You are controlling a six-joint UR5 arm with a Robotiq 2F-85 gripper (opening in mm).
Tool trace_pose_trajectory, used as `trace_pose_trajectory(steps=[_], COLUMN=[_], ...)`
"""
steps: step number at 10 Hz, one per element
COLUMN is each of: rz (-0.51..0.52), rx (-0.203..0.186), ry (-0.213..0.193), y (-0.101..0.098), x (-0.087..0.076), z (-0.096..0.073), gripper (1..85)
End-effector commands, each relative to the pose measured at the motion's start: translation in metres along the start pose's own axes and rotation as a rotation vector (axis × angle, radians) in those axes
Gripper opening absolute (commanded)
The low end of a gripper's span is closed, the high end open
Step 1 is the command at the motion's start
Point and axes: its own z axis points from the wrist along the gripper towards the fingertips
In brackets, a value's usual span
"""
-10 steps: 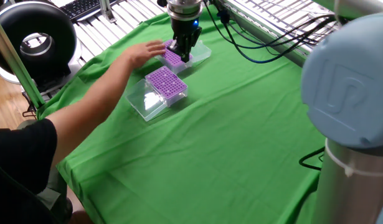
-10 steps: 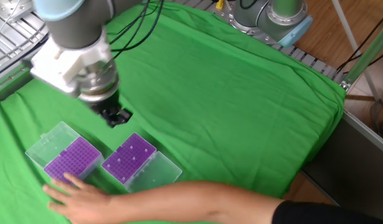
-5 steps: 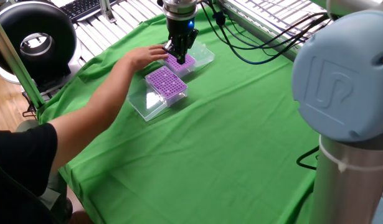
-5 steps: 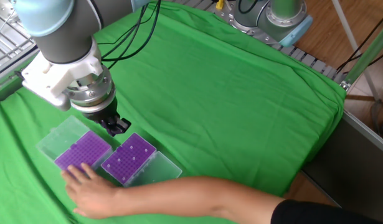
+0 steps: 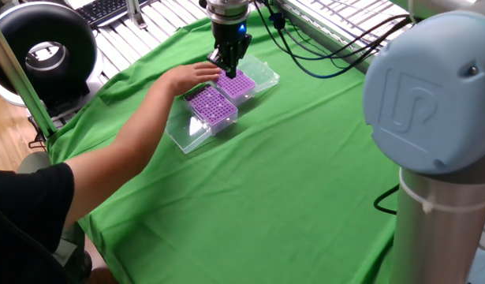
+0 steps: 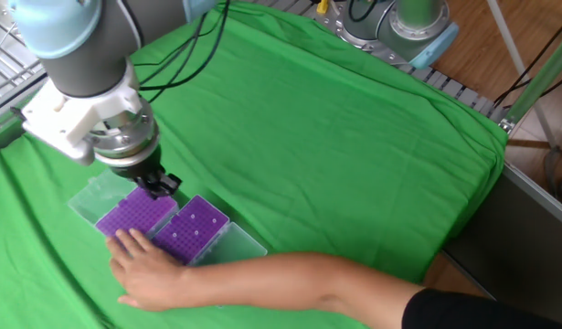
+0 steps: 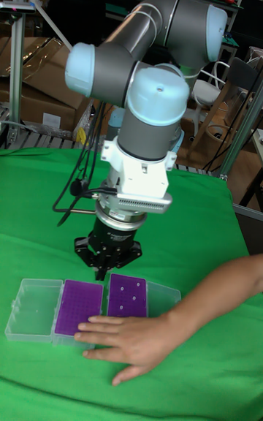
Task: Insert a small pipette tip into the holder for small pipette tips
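1. On the green cloth (image 6: 354,137) we see two purple tip racks set side by side, touching or nearly so.
2. The finely holed rack (image 7: 79,297) lies at nine o'clock of the coarser rack (image 7: 127,295) in the tall fixed view; we take the finely holed one for the small-tip holder.
3. Each rack sits in a clear box with its lid (image 7: 33,308) folded open flat on the cloth.
4. In the tall fixed view the gripper (image 7: 99,269) hangs upright at twelve o'clock of the seam between the two racks, its tips close above their far edges.
5. In one fixed view the gripper (image 5: 220,65) points straight down at the far rack's (image 5: 236,84) upper corner.
6. The claw is pressed together, but we cannot tell whether a tip sits in it; the fingers are dark and too small to read.
7. A person's hand (image 6: 148,270) lies flat, palm down, on the near edge of the finely holed rack, at six o'clock of the gripper in the other fixed view.
8. The forearm (image 6: 326,283) stretches away toward four o'clock.
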Motion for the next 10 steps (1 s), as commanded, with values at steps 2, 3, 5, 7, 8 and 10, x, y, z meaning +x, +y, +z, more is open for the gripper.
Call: trace_pose_trajectory(steps=[2, 3, 5, 7, 8, 10], rz=[-0.053, -0.059, -0.060, -0.056, -0.057, -0.059], rx=[0.001, 0.004, 0.002, -0.003, -0.003, -0.002], ry=[-0.013, -0.012, -0.009, -0.010, -0.010, -0.013], y=[-0.025, -0.028, -0.030, -0.031, -0.031, -0.033], x=[-0.003, 0.000, 0.008, 0.014, 0.015, 0.017], z=[0.005, 0.007, 0.011, 0.016, 0.017, 0.019], gripper=[1.0, 1.0, 1.0, 1.0, 1.0, 1.0])
